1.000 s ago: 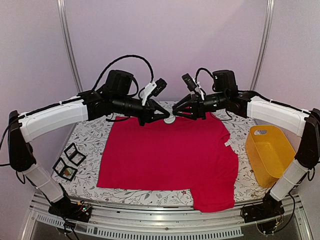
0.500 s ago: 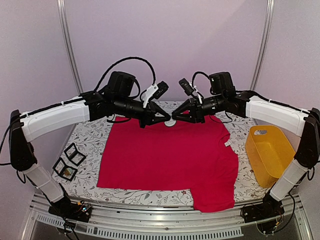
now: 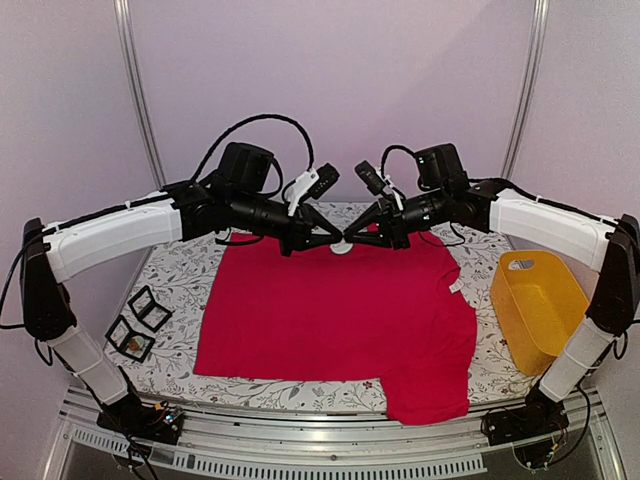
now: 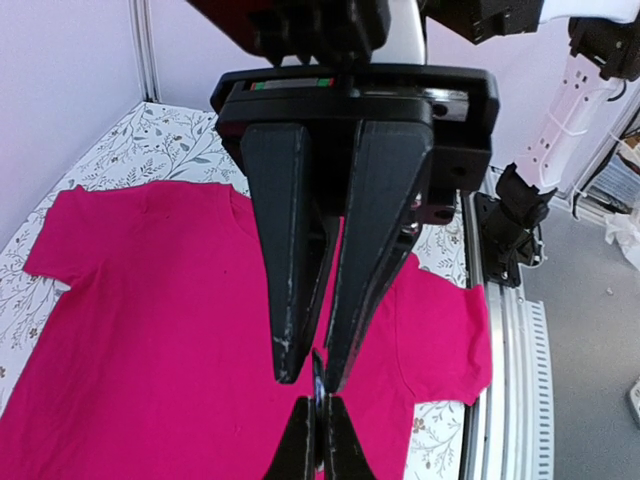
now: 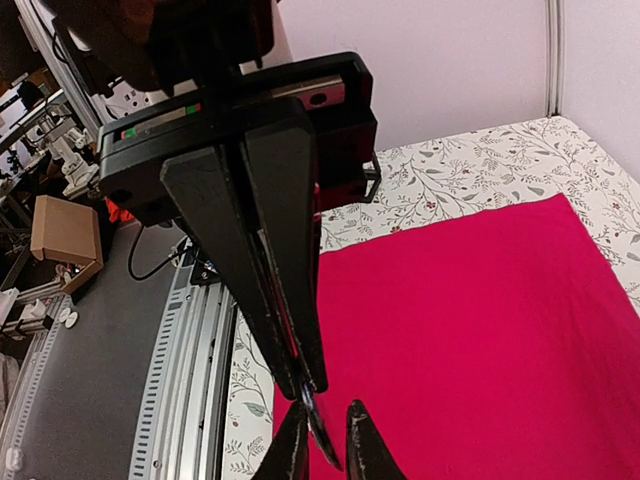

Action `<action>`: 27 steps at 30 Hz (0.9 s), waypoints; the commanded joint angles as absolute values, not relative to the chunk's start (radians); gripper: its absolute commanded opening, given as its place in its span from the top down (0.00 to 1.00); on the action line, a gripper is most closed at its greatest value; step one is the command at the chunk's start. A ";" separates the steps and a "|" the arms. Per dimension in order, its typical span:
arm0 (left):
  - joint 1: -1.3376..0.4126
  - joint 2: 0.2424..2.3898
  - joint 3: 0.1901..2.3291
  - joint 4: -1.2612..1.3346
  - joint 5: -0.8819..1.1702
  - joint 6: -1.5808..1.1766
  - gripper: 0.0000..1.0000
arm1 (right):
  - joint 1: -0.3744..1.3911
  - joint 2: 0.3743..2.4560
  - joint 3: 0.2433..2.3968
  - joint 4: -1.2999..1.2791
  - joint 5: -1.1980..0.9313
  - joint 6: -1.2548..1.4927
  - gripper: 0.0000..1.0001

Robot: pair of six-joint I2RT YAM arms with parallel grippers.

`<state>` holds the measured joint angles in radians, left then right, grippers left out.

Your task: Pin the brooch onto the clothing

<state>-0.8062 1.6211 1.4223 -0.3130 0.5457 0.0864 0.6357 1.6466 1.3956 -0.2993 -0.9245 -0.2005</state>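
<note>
The red T-shirt (image 3: 340,310) lies flat on the floral tablecloth, its white label (image 3: 341,246) at the neck, on the right. Both grippers meet tip to tip above the shirt's body. My left gripper (image 3: 334,238) (image 4: 320,405) is shut on the brooch (image 4: 319,375), a thin dark piece seen edge-on. My right gripper (image 3: 353,236) (image 5: 327,408) stands slightly open around the brooch (image 5: 322,432), which lies against one of its fingers; a gap shows on the other side. The brooch shows as a small white disc in the top view.
A yellow basket (image 3: 540,305) stands at the right of the table. Small black open boxes (image 3: 140,320) lie at the left on the tablecloth (image 3: 180,275). The shirt's lower right corner hangs over the table's front edge (image 3: 430,405).
Both grippers have sunk slightly above the shirt's body; their tips were already close together. The shirt has not moved.
</note>
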 commanded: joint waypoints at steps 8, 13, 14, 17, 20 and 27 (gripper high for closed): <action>-0.820 1.632 1.450 -0.315 0.564 0.104 1.00 | 0.640 1.650 1.428 -0.331 -0.934 -0.223 1.00; -0.810 1.616 1.439 -0.256 0.471 0.045 0.47 | 0.640 1.616 1.395 -0.175 -0.913 -0.133 1.00; -0.802 1.598 1.425 -0.225 0.445 0.030 0.40 | 0.640 1.599 1.370 -0.103 -0.902 -0.092 1.00; -0.788 1.517 1.309 -0.044 0.386 0.003 0.28 | 0.640 1.508 1.235 0.222 -0.818 0.076 1.00; -0.784 1.423 1.132 0.261 0.378 -0.080 0.20 | 0.647 1.420 1.097 0.566 -0.730 0.242 1.00; -0.782 1.425 0.960 0.788 0.484 -0.290 0.20 | 0.690 1.357 0.951 1.024 -0.629 0.407 1.00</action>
